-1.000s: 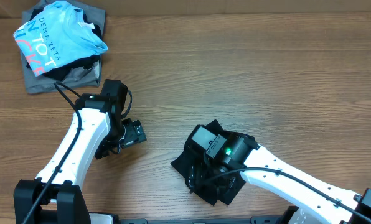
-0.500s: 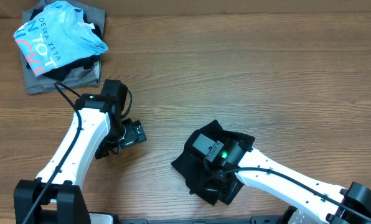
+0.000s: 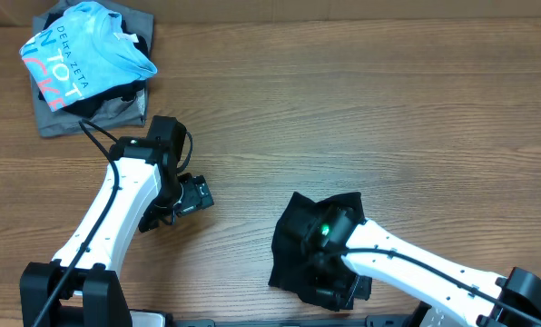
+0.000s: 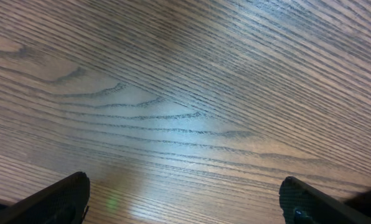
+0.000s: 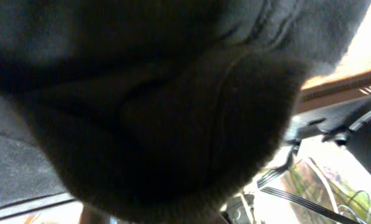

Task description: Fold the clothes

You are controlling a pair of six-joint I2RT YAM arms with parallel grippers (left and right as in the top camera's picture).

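A black garment (image 3: 300, 238) lies bunched near the table's front edge, right of centre. My right gripper (image 3: 330, 289) is shut on the black garment, and the cloth hangs beneath it and hides its fingers. The right wrist view is filled with the same dark fabric (image 5: 142, 106). At the far left corner sits a pile of clothes, a light blue printed shirt (image 3: 82, 53) on top of a grey garment (image 3: 60, 118). My left gripper (image 3: 175, 209) hangs open over bare wood (image 4: 185, 112), away from both; its fingertips (image 4: 61, 200) show at the lower corners of the left wrist view.
The wooden table (image 3: 361, 109) runs across the whole overhead view. Beyond the front edge, the right wrist view shows cables and a stand (image 5: 335, 130).
My right gripper has shut on the black garment and drawn it toward the front edge, so the cloth now bunches under the wrist. The left arm has not moved.
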